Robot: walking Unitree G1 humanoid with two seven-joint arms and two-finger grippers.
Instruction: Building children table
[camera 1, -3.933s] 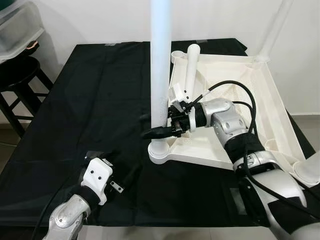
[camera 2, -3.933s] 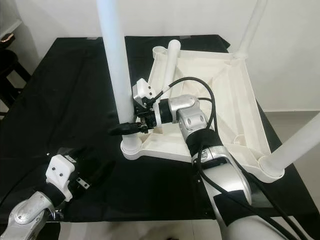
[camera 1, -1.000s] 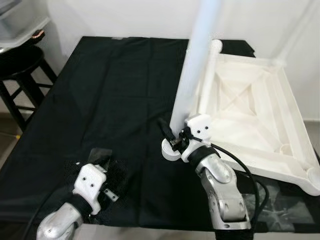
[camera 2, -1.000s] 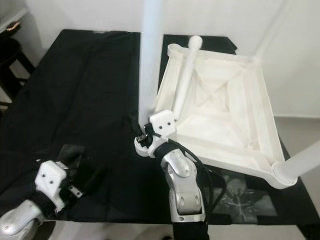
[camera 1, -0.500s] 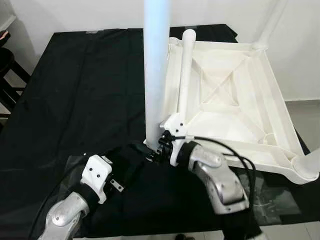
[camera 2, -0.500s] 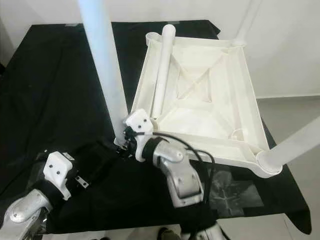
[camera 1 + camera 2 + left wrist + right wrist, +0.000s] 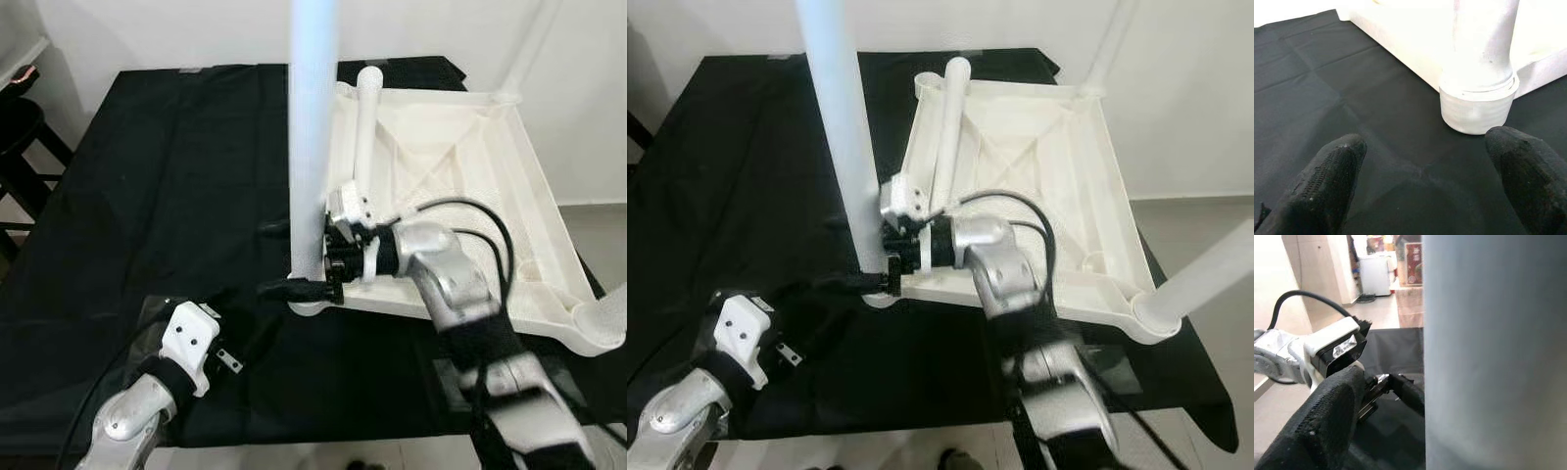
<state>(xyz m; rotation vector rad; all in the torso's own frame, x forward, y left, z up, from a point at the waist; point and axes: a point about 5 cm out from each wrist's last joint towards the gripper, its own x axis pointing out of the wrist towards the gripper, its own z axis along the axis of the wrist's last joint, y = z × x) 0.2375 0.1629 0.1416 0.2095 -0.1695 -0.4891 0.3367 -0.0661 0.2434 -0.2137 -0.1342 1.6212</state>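
At the near corner socket my right gripper seems open around the upright table leg — twisting could unseat it; left gripper gapes idle.

A creased black cloth covers the surface. Behind it stands a plain white wall, evenly lit. Beside the cloth's far left corner stands a dark wooden stool, with the edge of a pale bin above it. Beyond the cloth's right edge lies light tiled floor.
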